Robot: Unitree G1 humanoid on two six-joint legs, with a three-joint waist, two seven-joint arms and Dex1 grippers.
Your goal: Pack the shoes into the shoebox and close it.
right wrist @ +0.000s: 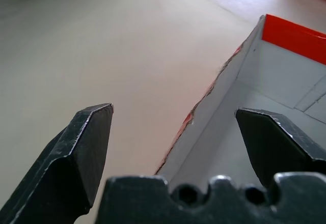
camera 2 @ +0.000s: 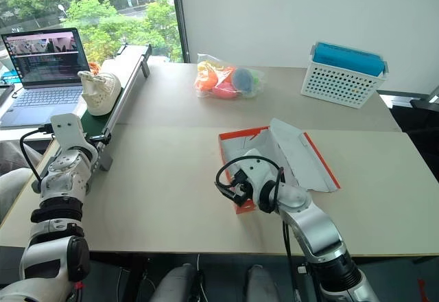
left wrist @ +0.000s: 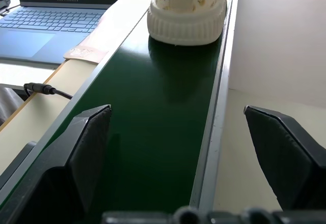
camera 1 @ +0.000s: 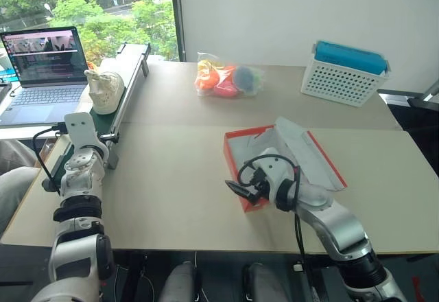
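On green conveyor belt (left wrist: pixel 168 132) at table's L edge, shoe (camera 1: pixel 104 89) sits straight ahead of L gripper (left wrist: pixel 178 152), jaws spread wide, empty, clearly nearer arm; R gripper (right wrist: pixel 178 142), likewise spread, straddles near-L wall of shoebox (camera 1: pixel 236 171).

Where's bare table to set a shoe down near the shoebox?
Bare tabletop lies between the green belt and the shoebox, also beyond the shoebox before the ball bag. Crowded: the shoebox's near corner, where the right gripper straddles its wall.
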